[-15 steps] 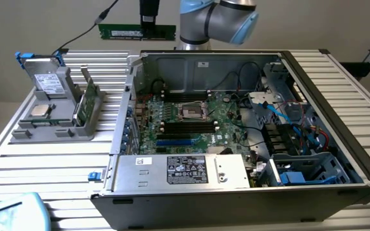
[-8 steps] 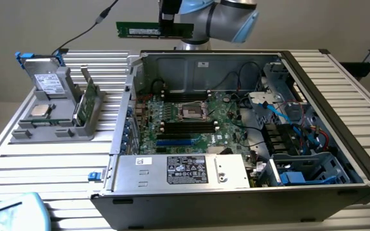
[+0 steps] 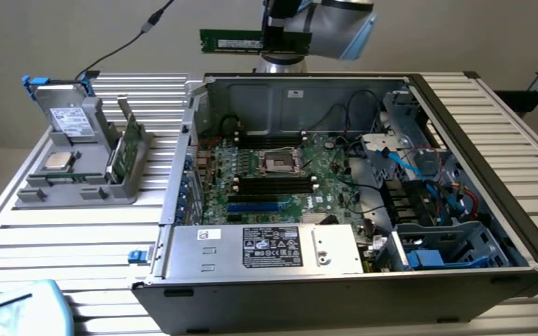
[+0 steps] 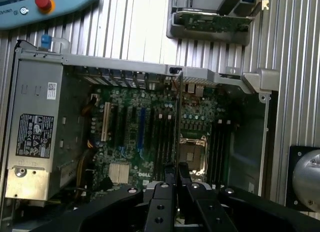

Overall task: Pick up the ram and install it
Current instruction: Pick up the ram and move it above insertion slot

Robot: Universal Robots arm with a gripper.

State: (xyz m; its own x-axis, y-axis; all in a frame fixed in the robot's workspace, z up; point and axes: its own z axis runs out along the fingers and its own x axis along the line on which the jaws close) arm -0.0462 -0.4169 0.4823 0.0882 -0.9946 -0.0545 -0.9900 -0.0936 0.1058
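The ram (image 3: pixel 230 42) is held pinched near its middle by the pincer (image 3: pixel 274 43), raised above the open computer case (image 3: pixel 493 175); its white label cannot be read. Below the pincer the motherboard (image 3: pixel 293 178) and its bare processor socket (image 3: pixel 277 162) are exposed, and the power supply (image 3: pixel 208 255) bears a black label (image 3: pixel 272 246) with illegible print. Outside the case, at the exterior view's left, a grey holder (image 3: pixel 73 194) carries a labelled drive (image 3: pixel 71 120) and a silver processor (image 3: pixel 59 161).
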